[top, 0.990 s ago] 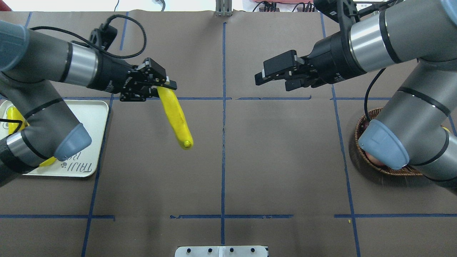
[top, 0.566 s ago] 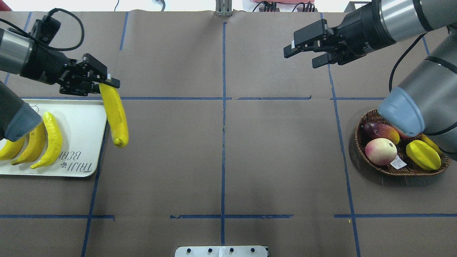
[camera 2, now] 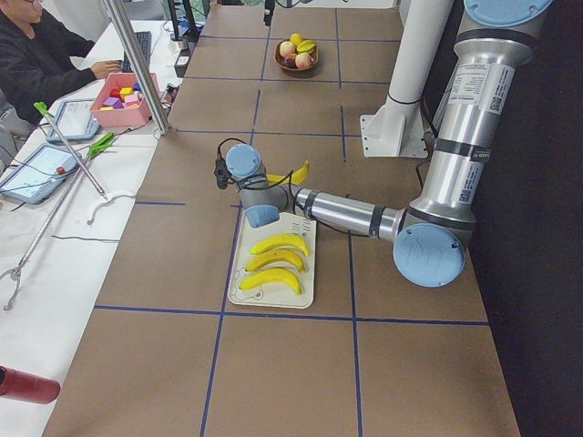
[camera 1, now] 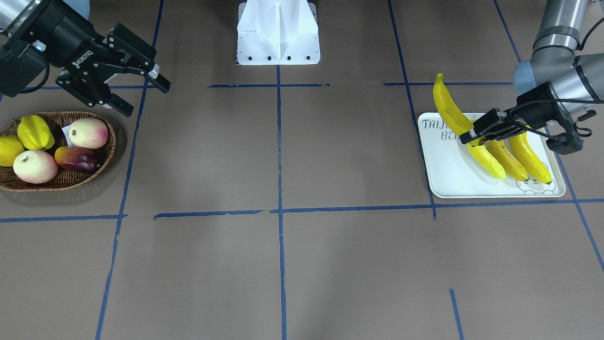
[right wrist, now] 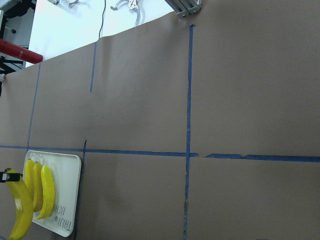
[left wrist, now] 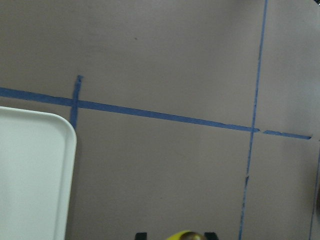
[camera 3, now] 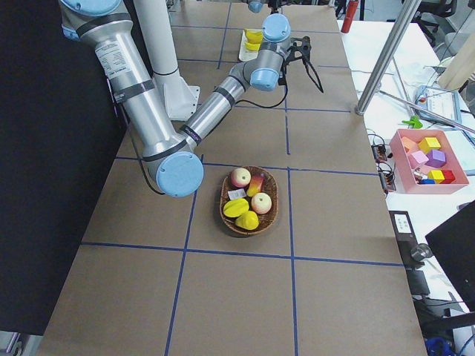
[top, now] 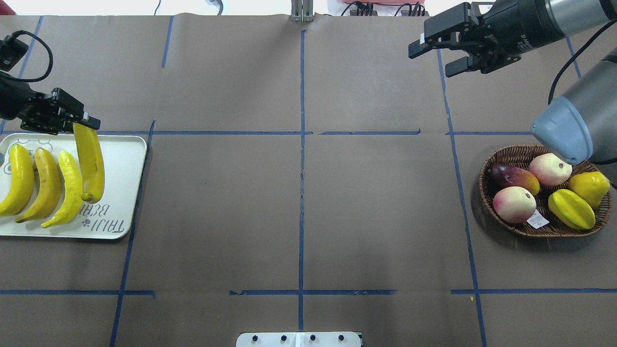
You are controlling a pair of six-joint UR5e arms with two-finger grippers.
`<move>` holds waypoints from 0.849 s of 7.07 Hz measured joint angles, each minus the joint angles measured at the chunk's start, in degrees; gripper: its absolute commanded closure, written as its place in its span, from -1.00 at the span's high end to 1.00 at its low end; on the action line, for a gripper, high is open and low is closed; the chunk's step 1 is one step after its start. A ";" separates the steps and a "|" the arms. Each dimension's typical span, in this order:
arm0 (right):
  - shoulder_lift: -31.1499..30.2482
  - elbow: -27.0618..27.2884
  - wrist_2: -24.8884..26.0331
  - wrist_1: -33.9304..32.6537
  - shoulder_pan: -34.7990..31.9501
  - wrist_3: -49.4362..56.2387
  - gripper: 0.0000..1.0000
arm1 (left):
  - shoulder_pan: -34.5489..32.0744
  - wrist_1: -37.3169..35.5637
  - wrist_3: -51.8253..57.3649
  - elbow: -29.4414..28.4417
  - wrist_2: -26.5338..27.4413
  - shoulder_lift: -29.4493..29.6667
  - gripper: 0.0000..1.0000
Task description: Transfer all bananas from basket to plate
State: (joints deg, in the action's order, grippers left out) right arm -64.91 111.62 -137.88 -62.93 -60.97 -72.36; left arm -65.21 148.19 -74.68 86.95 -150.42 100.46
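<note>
My left gripper (top: 81,123) is shut on one end of a yellow banana (top: 89,161), which hangs over the right part of the white plate (top: 126,164), beside three bananas (top: 46,185) lying in a row. From the front the held banana (camera 1: 447,105) slants up past the plate's (camera 1: 448,177) far edge, the left gripper (camera 1: 472,137) at its lower end. The left wrist view shows only the banana's tip (left wrist: 185,235). My right gripper (top: 432,61) is open and holds nothing, high behind the wicker basket (top: 530,232). No banana shows in the basket (camera 1: 71,182).
The basket holds two peaches, a mango (top: 513,177), a starfruit (top: 571,209) and a yellow fruit (top: 589,187). The robot's white base (camera 1: 278,33) stands at the table's edge. A side table with a pink box (camera 2: 123,96) and a seated person (camera 2: 36,55) flanks the long side opposite the base.
My left arm has carried the banana leftward from mid-table to over the plate. My right arm has drawn back toward the far right, uncovering the basket.
</note>
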 measured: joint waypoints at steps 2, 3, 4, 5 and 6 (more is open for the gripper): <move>-0.98 -0.19 0.17 -0.12 -0.80 0.17 0.99 | 0.63 -0.29 1.84 -0.59 4.46 -2.14 -1.00; -1.32 -0.47 0.48 -0.18 -1.03 0.27 0.99 | 1.78 -0.88 3.12 -0.68 7.16 -3.08 -1.00; -1.53 -0.72 0.78 -0.20 -1.11 0.33 0.99 | 3.42 -1.80 3.77 -0.70 9.44 -3.53 -1.00; -1.77 -0.83 0.99 -0.22 -1.14 0.39 0.99 | 5.41 -2.76 4.05 -0.71 11.88 -3.77 -1.00; -2.07 -0.88 1.21 -0.20 -1.16 0.43 0.99 | 7.18 -3.65 4.17 -0.68 14.11 -3.94 -1.00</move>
State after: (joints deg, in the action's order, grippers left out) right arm -66.98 110.74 -136.67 -63.13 -62.13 -71.93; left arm -58.03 144.54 -70.51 86.27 -136.32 96.52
